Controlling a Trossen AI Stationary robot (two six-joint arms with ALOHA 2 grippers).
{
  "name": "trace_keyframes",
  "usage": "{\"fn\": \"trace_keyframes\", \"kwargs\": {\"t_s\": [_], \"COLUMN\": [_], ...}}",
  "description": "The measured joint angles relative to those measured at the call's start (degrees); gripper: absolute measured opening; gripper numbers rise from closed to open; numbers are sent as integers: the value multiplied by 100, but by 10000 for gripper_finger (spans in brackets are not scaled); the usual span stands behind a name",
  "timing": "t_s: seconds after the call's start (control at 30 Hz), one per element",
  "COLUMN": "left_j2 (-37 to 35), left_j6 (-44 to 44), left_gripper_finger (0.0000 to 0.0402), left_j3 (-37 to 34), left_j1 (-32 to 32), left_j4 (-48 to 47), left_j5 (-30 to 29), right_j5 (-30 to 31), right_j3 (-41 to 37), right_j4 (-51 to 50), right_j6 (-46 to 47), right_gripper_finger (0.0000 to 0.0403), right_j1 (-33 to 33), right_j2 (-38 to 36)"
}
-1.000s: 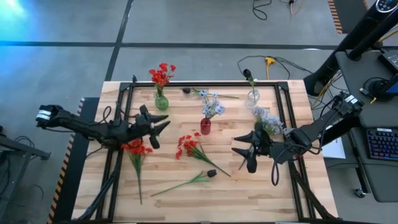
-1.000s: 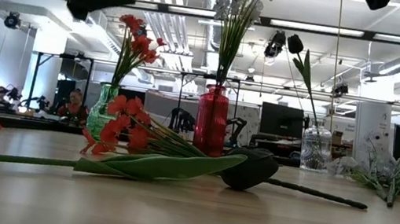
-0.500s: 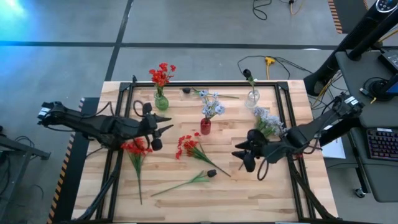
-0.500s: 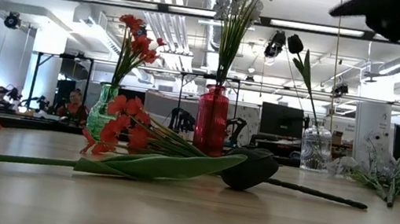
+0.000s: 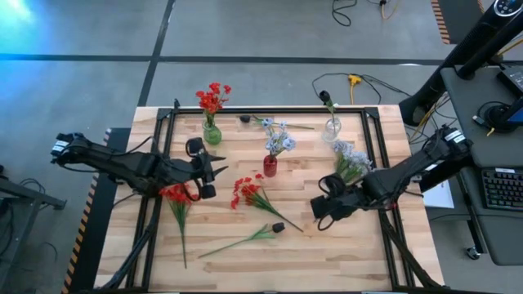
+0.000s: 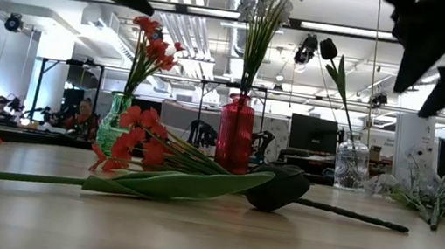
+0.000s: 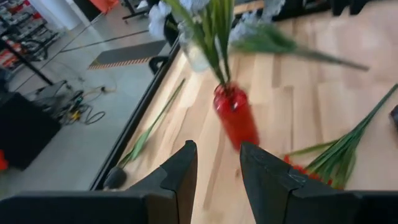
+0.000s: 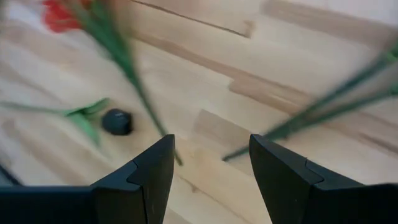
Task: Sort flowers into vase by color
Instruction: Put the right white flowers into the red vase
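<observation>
From above: right tool (image 5: 320,208), fingers apart and empty, lower than a second ago; left tool (image 5: 214,173) parted, empty, left of the red vase. Low view: dark-budded flower (image 6: 279,189) lying unmoved on the worktop (image 6: 275,247) before the vase.

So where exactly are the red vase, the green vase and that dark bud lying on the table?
red vase (image 5: 270,167), high view, on its body.
green vase (image 5: 212,134), high view, on its body.
dark bud (image 6: 277,188), low view, on the bud's rounded side.
</observation>
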Motion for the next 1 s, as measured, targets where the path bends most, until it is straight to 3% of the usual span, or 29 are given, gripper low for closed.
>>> {"fn": "trace_keyframes", "kwargs": {"t_s": [0.2,0.47,1.0], "left_j2": [-41,-41,-52], "left_j6": [-124,-207,-76], "left_gripper_finger": [106,106,106], "left_j3": [-4,-11,37], "left_j1": [0,0,4], "left_j4": [-605,-863,-825], "left_j5": [-267,-269,-269], "right_j5": [-409,-886,-901], "right_j3": [0,0,-259], "right_j4": [-473,-1855,-2237], "right_j6": [579,1417,1187], "right_gripper_finger": [198,198,198], "right_j1": [-334,-979,-1621], "right_j2": [290,718,1220]}}
